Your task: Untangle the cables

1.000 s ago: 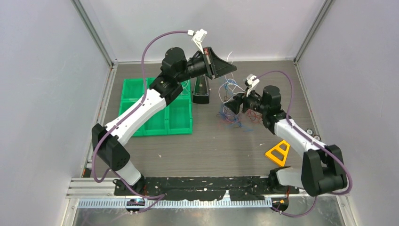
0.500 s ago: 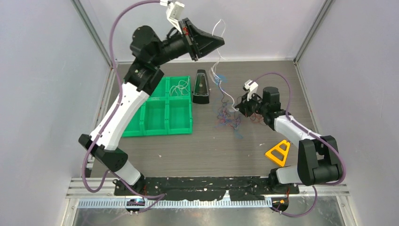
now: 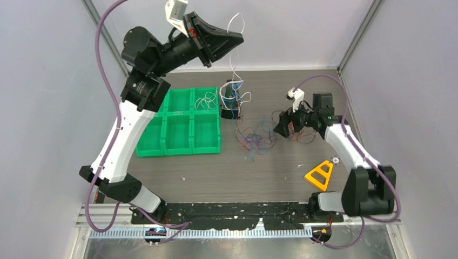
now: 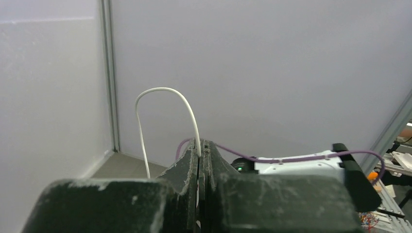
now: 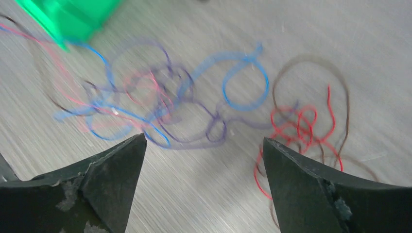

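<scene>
Left gripper (image 4: 200,143) sits high, pinched tight on white wire (image 4: 163,90) looping above its tips. Right gripper (image 5: 204,145) gapes wide, empty, with tangle (image 5: 160,107) lying directly below.

The white cable (image 4: 160,89) shows against pale lilac-grey walls. A blue cable (image 5: 266,80), red cable (image 5: 292,119) and brown cable (image 5: 311,59) (plus one blurred purplish strand) cross the grey, streaky-grained surface (image 3: 243,178). The compartment tray (image 3: 178,151) is bright green and the triangle (image 3: 319,175) orange-yellow.
</scene>
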